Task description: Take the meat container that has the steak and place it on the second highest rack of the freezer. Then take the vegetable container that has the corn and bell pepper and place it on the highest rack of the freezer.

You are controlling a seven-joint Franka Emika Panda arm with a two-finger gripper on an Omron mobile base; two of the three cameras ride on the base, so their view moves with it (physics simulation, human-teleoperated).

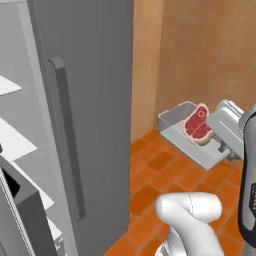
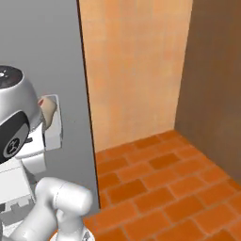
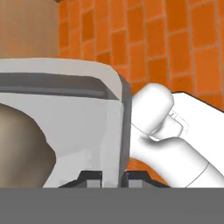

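The gripper [image 3: 111, 178] is clamped on the side wall of 1 grey meat container [image 1: 176, 131], its 2 dark fingertips [image 3: 92, 178] pinching the thin wall at 6 o'clock in the hand view. In the left base view the container hangs in the air at 3 o'clock, tilted, above the orange brick floor [image 1: 165, 175]. Inside it lies 1 steak [image 1: 197, 124], red with a pale fat rim, leaning toward the gripper side. The tall grey freezer [image 1: 95, 100] stands at 9 o'clock, its door with 1 long bar handle [image 1: 65, 135] shut and its other door open, white inner shelves [image 1: 12, 140] showing at the far left. The container is outside the freezer, well apart from the shelves.
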